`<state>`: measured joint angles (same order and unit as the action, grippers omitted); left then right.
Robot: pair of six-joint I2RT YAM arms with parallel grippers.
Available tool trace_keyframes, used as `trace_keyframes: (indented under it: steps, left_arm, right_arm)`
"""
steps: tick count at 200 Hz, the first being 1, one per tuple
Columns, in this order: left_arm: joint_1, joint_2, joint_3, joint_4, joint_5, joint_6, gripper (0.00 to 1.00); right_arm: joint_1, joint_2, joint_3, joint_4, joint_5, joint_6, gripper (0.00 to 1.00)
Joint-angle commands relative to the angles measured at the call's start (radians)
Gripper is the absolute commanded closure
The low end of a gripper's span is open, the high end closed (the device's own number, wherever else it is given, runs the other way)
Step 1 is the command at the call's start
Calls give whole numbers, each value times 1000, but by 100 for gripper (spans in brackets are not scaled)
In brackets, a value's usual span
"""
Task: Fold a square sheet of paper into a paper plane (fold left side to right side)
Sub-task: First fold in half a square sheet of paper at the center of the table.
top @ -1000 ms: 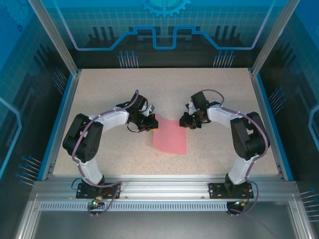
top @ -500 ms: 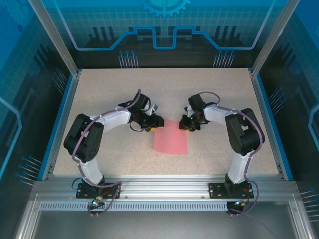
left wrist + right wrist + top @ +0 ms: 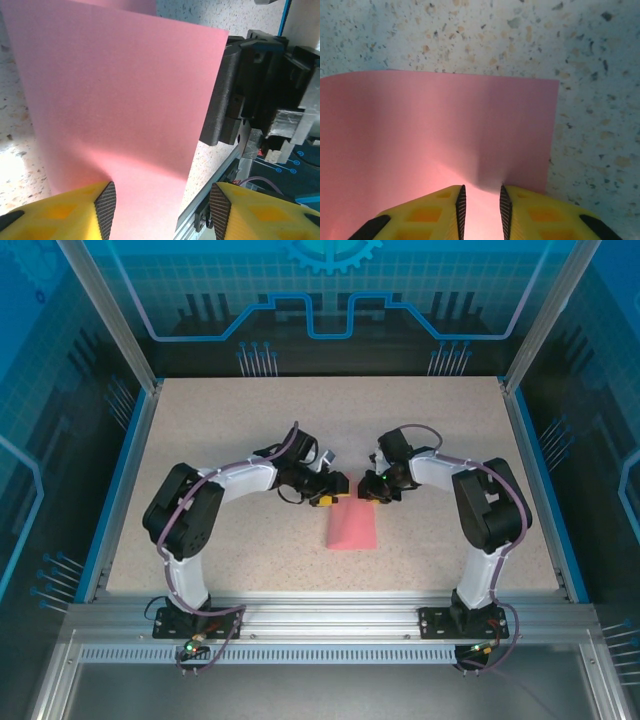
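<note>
The salmon-pink sheet of paper lies mid-table and looks like a narrow strip from above, its left part raised and swung over to the right. My left gripper is at the sheet's far left corner. In the left wrist view its jaws stand wide apart, and the lifted paper leans across the left finger. My right gripper sits at the far right corner. Its fingertips are a narrow gap apart and press down on the paper, which dimples there.
The speckled tabletop has free room all around the sheet. Blue rails and glass walls bound the sides. The two wrists are close together, and the right arm's black body is just beyond the paper's edge.
My left gripper has travelled right, taking the paper's left side up and over. The pink shape has shrunk from a square to a narrow strip. The right gripper has barely shifted.
</note>
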<state>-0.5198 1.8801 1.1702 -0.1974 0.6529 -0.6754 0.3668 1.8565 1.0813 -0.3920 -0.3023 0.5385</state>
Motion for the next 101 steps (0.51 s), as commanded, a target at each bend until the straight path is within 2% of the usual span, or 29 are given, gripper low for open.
trace_keyframes:
  steps: [1,25,49,101]
  left_arm:
    - [-6,28,29,20,19,-30,47]
    - [-8,40,28,32,5,-43,51]
    - [-8,50,31,33,-7,-50,62]
    - [-12,59,39,21,-24,-49,83]
  right_arm:
    - [-5,-76,-25,33,4,-6,70]
    - [-20,-171,-40,44,43,-11,63]
    - [-36,-253,-59,25,60,-12,59]
    - [-35,-333,-180,153,-176,96,51]
